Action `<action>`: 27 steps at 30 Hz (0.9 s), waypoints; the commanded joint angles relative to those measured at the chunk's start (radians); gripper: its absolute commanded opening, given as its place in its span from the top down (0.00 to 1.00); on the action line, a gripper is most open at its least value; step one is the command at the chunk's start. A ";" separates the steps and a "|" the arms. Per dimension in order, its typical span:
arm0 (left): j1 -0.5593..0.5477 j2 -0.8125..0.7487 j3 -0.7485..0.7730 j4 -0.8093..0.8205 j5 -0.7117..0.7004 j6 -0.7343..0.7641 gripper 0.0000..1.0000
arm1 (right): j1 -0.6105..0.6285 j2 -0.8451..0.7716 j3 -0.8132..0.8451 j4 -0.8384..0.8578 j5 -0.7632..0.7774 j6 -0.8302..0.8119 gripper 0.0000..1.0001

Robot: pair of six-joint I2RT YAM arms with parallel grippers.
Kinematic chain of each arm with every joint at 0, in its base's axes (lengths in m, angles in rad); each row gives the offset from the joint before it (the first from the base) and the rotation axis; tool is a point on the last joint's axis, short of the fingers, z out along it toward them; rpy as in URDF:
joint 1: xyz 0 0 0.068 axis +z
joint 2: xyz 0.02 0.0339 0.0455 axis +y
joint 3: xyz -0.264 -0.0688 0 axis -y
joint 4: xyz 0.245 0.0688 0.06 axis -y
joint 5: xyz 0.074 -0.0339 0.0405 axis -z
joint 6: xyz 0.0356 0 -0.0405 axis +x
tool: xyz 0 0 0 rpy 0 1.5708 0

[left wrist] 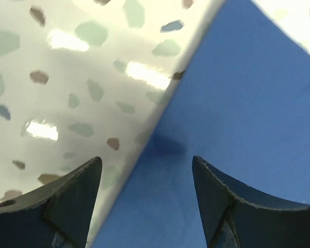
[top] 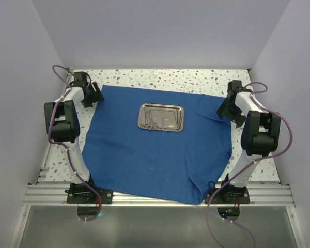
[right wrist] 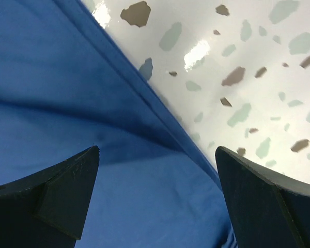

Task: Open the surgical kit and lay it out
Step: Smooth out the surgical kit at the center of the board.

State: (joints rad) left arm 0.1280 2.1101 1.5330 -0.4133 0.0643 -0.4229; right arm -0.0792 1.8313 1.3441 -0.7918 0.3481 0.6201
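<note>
The royal-blue cloth wrap (top: pixel 155 155) lies spread open over the speckled table. A small shiny steel tray (top: pixel 161 117) sits on its far middle, with thin silver instruments (top: pixel 156 120) lying inside. My left gripper (top: pixel 95 96) is open over the cloth's far left corner; the left wrist view shows the cloth (left wrist: pixel 237 113) edge running between its fingers (left wrist: pixel 72 201). My right gripper (top: pixel 226 110) is open over the cloth's far right edge, where the cloth (right wrist: pixel 93 103) lies folded and wrinkled between its fingers (right wrist: pixel 57 196).
The speckled white tabletop (top: pixel 170 77) shows beyond the cloth at the back and along both sides. Pale walls enclose the table on three sides. An aluminium rail (top: pixel 155 195) carries both arm bases at the near edge, and the cloth's near corner overlaps it.
</note>
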 commanded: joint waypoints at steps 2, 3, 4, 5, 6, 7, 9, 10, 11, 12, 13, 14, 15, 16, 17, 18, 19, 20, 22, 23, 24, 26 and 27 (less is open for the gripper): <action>0.002 0.048 0.015 0.051 0.103 -0.004 0.28 | -0.019 0.106 0.069 0.071 -0.052 -0.019 0.02; 0.002 0.059 0.015 0.060 0.115 -0.005 0.32 | -0.022 0.121 0.084 0.080 -0.058 -0.017 0.02; 0.002 0.071 0.018 0.061 0.126 -0.008 0.34 | -0.022 0.141 0.093 0.083 -0.067 -0.014 0.02; 0.002 0.092 0.025 0.051 0.141 -0.014 0.37 | -0.022 0.176 0.104 0.086 -0.076 -0.010 0.02; 0.002 0.099 0.029 0.050 0.150 -0.017 0.46 | -0.022 0.196 0.121 0.089 -0.089 -0.007 0.02; 0.002 0.106 0.035 0.051 0.160 -0.020 0.51 | -0.024 0.213 0.128 0.101 -0.122 -0.002 0.02; 0.002 0.125 0.041 0.054 0.184 -0.030 0.67 | -0.022 0.256 0.130 0.143 -0.165 0.010 0.13; 0.002 0.132 0.058 0.051 0.195 -0.033 0.74 | -0.024 0.267 0.130 0.160 -0.223 0.019 0.22; 0.002 0.152 0.070 0.044 0.213 -0.039 0.84 | -0.024 0.281 0.129 0.178 -0.253 0.020 0.32; 0.001 0.163 0.085 0.033 0.216 -0.045 1.00 | -0.022 0.305 0.133 0.198 -0.286 0.020 0.47; 0.002 0.174 0.102 0.025 0.219 -0.051 1.00 | -0.024 0.321 0.138 0.235 -0.367 0.023 0.79; 0.004 0.188 0.127 0.025 0.223 -0.062 1.00 | -0.022 0.338 0.145 0.247 -0.403 0.030 0.98; 0.004 0.191 0.140 0.027 0.224 -0.066 1.00 | -0.021 0.376 0.176 0.252 -0.440 0.032 1.00; 0.004 0.194 0.168 0.030 0.224 -0.070 1.00 | -0.019 0.391 0.193 0.253 -0.464 0.036 1.00; 0.004 0.200 0.188 0.016 0.197 -0.077 1.00 | -0.014 0.404 0.210 0.255 -0.495 0.046 1.00; 0.007 0.203 0.212 -0.001 0.174 -0.079 1.00 | -0.007 0.417 0.251 0.253 -0.503 0.046 1.00; 0.012 0.215 0.272 -0.043 0.117 -0.079 1.00 | -0.004 0.439 0.274 0.252 -0.508 0.046 1.00; 0.015 0.223 0.304 -0.068 0.089 -0.079 1.00 | 0.001 0.450 0.300 0.249 -0.512 0.043 1.00; 0.027 0.235 0.386 -0.102 0.040 -0.080 1.00 | 0.012 0.480 0.383 0.247 -0.514 0.043 1.00; 0.045 0.238 0.409 -0.129 -0.004 -0.089 1.00 | 0.015 0.494 0.418 0.240 -0.515 0.041 1.00; 0.056 0.238 0.429 -0.140 -0.023 -0.096 1.00 | 0.016 0.509 0.493 0.214 -0.517 0.044 1.00; 0.080 0.234 0.469 -0.153 -0.061 -0.100 1.00 | 0.016 0.551 0.558 0.201 -0.520 0.059 1.00; 0.088 0.232 0.481 -0.156 -0.061 -0.099 1.00 | 0.016 0.565 0.610 0.206 -0.526 0.061 1.00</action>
State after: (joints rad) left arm 0.1577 2.3489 1.9251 -0.5434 0.1165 -0.5045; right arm -0.0795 2.3127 1.8629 -0.6495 -0.1421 0.6559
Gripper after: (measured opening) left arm 0.010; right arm 0.041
